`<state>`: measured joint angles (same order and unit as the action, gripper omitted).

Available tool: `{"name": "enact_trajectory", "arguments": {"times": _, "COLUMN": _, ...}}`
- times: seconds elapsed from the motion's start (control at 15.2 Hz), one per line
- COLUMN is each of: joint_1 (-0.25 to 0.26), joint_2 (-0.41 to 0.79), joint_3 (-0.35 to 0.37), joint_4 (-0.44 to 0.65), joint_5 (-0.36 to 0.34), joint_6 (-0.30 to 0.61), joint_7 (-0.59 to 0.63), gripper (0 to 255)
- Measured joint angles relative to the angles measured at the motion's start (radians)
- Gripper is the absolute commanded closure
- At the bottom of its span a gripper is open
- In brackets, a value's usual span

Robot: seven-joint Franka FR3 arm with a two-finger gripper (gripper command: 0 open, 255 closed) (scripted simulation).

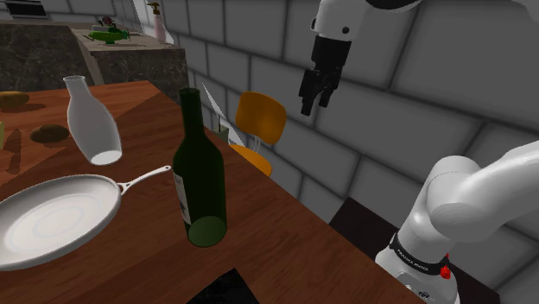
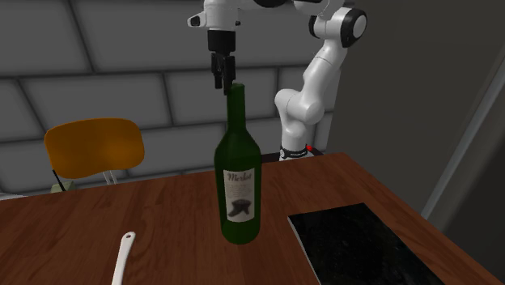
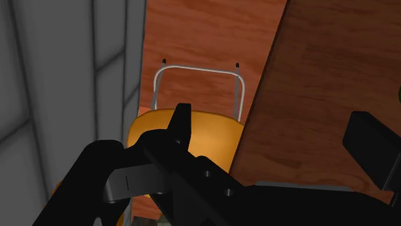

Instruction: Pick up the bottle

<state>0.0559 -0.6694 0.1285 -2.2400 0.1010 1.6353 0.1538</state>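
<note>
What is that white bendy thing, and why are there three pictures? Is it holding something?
It is a robot arm, and the black gripper at its end is for grabbing things. One picture is taken from beside the arm's stand. One looks at the arm from across the table. The third comes from a camera on the hand itself, looking down at an orange chair. On the brown table there are a dark green bottle, a white bottle and a pale frying pan. The gripper is open, up in the air, and holds nothing.
</note>
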Motion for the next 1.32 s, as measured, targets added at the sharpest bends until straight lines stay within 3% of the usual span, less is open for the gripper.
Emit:
{"name": "enact_trajectory", "arguments": {"times": 0.79, "joint_1": 0.036, "joint_2": 0.267, "joint_3": 0.245, "joint_4": 0.372, "joint_5": 0.032, "joint_6": -0.090, "joint_7": 0.310, "gripper": 0}}
{"name": "enact_trajectory", "arguments": {"times": 1.32, "joint_1": 0.070, "joint_2": 0.568, "joint_3": 0.428, "joint_4": 0.738, "joint_5": -0.076, "joint_6": -0.180, "joint_7": 0.554, "gripper": 0}}
